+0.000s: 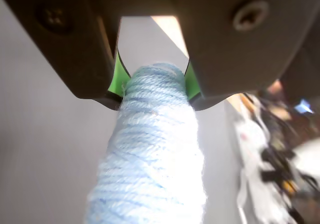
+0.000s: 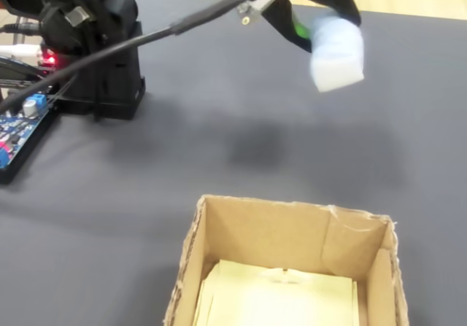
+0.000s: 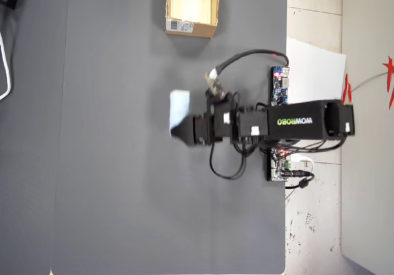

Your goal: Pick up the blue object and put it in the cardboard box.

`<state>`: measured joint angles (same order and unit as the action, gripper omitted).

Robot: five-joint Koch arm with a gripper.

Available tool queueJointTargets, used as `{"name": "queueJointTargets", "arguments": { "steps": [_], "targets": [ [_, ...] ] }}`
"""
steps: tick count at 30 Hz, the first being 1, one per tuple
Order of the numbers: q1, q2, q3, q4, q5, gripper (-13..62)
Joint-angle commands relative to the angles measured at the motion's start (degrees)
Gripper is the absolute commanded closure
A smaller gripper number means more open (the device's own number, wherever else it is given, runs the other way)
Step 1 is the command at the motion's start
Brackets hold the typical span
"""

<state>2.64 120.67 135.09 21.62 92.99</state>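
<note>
The blue object (image 1: 150, 154) is a pale light-blue yarn-wrapped piece held in the air. My gripper (image 1: 154, 86) is shut on its end, green pads pressing both sides. In the fixed view the gripper (image 2: 310, 28) holds the blue object (image 2: 337, 55) well above the dark mat, beyond the cardboard box (image 2: 219, 235), whose open top shows a pale yellowish inside. In the overhead view the blue object (image 3: 179, 110) sits at the gripper (image 3: 176, 130) tip near the mat's middle, and the cardboard box (image 3: 190, 26) stands at the top edge, barcode label facing the arm.
The arm's black base (image 2: 102, 71) stands at the back left in the fixed view, with a dark-blue circuit board (image 2: 18, 125) and wires beside it. In the overhead view the board (image 3: 280, 85) lies at the mat's right edge. A white sheet (image 3: 315, 72) lies off the mat.
</note>
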Motion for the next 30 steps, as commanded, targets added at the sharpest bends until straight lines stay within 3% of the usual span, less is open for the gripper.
{"name": "queueJointTargets", "arguments": {
  "steps": [1, 9, 16, 20, 27, 30],
  "targets": [
    [1.58, 1.85, -2.46, -6.15, 0.09, 40.2],
    [26.46, -3.16, -12.30, -12.48, -8.53, 40.2],
    [35.51, -9.05, -16.70, -12.30, -12.74, 40.2],
    [43.24, -19.25, -26.28, -10.72, -14.50, 40.2],
    [47.81, -24.35, -29.27, -9.32, -14.68, 39.9],
    [47.90, -23.91, -28.21, -6.86, -14.06, 30.6]
  ]
}}
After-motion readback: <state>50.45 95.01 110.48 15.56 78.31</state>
